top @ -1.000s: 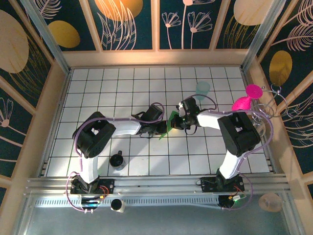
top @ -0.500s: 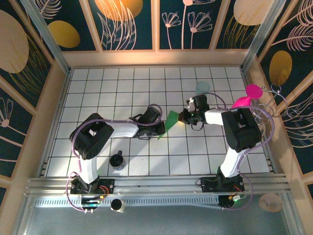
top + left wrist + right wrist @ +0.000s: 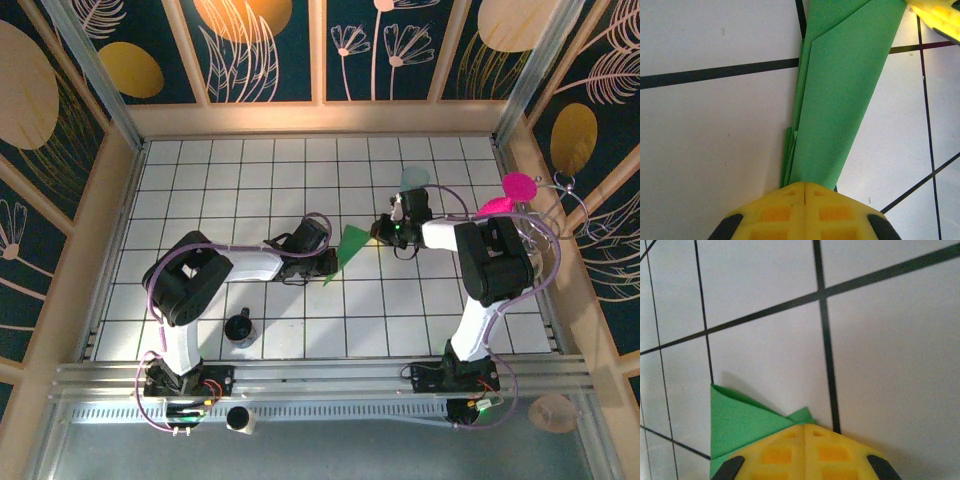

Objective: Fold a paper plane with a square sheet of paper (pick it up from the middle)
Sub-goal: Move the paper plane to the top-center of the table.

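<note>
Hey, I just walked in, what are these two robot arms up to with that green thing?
They are folding a bright green sheet of paper into a plane. On the left arm, the jaws are shut on the paper's narrow end. On the right arm, the jaws are shut on a corner at the wider end, so the paper spans between them over the white tiled table. It is already creased into a long tapering shape with layered flaps. A pale teal translucent cup sits just beyond the right arm.
</note>
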Controlling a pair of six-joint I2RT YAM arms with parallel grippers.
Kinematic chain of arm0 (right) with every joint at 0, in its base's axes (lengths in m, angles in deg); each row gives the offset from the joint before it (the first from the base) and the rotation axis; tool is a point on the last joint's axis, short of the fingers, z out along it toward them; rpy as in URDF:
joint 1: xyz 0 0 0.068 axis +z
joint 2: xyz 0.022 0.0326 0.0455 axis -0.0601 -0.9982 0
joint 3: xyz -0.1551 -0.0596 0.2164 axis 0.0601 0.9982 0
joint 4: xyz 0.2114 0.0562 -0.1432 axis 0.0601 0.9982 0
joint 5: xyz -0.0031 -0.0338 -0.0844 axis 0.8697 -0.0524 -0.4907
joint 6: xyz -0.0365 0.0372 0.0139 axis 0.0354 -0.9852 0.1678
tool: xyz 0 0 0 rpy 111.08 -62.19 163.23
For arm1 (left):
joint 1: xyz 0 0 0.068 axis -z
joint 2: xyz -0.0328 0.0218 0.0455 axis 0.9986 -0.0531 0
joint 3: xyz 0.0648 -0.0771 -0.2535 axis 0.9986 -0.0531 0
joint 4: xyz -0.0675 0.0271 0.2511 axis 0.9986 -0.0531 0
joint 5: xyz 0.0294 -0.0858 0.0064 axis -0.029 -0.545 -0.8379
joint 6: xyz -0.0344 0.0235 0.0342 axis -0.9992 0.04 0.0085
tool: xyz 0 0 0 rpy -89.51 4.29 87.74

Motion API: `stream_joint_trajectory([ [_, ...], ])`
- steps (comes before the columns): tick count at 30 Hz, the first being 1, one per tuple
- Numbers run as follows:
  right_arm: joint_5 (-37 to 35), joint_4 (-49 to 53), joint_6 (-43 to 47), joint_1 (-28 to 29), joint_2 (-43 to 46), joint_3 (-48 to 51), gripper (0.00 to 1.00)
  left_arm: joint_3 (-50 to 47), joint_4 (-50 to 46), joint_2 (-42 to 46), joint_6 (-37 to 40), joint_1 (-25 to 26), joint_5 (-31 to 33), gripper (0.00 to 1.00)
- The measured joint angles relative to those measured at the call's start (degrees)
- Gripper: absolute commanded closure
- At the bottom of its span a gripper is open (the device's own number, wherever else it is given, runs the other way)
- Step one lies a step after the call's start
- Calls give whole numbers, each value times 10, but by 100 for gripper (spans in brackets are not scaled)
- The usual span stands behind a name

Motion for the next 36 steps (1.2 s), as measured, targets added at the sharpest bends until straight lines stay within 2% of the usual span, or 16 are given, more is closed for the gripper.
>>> stream_joint_trajectory([
  [3,-9,0,-2,0,2,0,94,3,-5,0,3,0,0,100],
  [9,-70,1,-3,-10,47,6,88,14,-26,1,6,0,-3,99],
  [16,-117,27,-17,11,137,15,68,37,-67,18,15,-5,-5,75],
  [23,-153,91,-41,74,172,13,46,26,-43,119,16,-42,12,45],
  [30,-199,200,-102,161,146,-44,37,-62,0,192,18,-96,63,13],
  [36,-267,281,-171,232,59,-146,35,-131,15,214,30,-122,106,2],
])
